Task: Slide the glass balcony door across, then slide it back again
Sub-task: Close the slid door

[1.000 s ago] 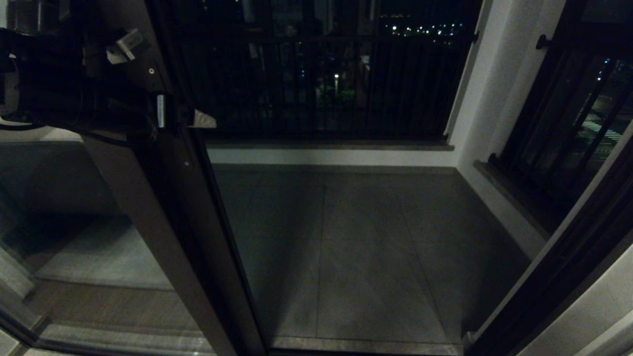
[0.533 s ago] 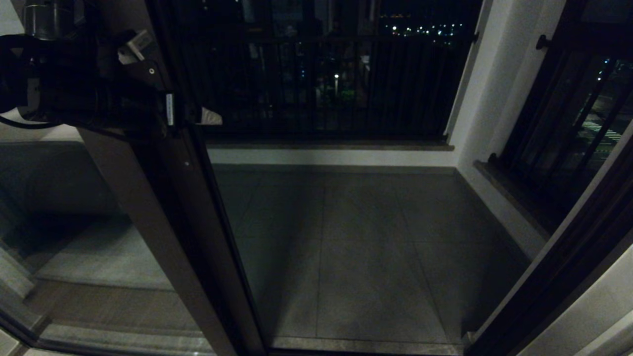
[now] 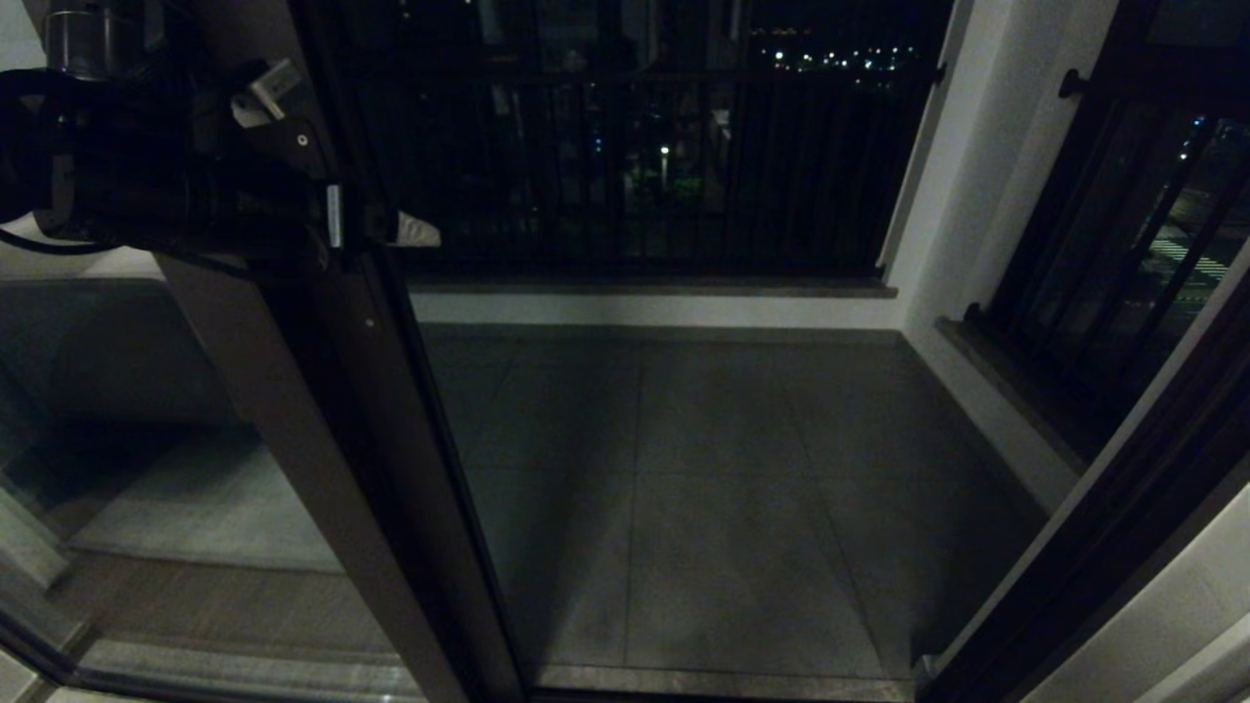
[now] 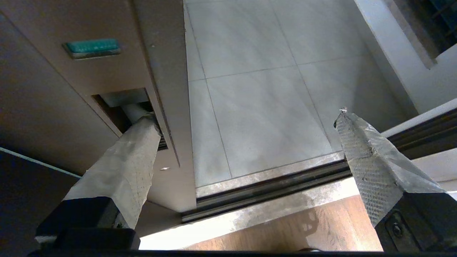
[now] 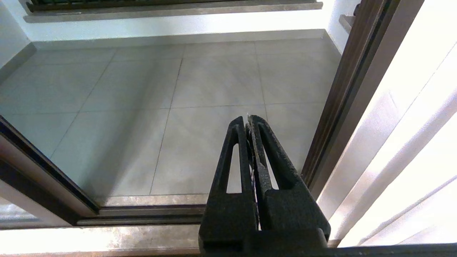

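Observation:
The glass balcony door [image 3: 293, 391] stands at the left, its dark brown stile slanting down the head view with reflective glass to its left. My left gripper [image 3: 376, 227] is up at the stile and open. In the left wrist view, one taped finger [image 4: 135, 142] is tucked into the recessed slot handle [image 4: 117, 103] of the stile [image 4: 71, 89]. The other finger [image 4: 357, 150] hangs free over the doorway, touching nothing. My right gripper [image 5: 247, 119] is shut and empty, low by the right side of the opening, and out of the head view.
The doorway to the right of the stile opens onto the grey tiled balcony floor [image 3: 723, 488]. A black-barred railing [image 3: 635, 166] lines the far side. The dark floor track [image 4: 267, 189] crosses the threshold. The brown door jamb [image 5: 342, 107] and pale curtain stand at the right.
My left gripper shifted slightly right at the stile during the first half second, then held still. The door stile has hardly moved.

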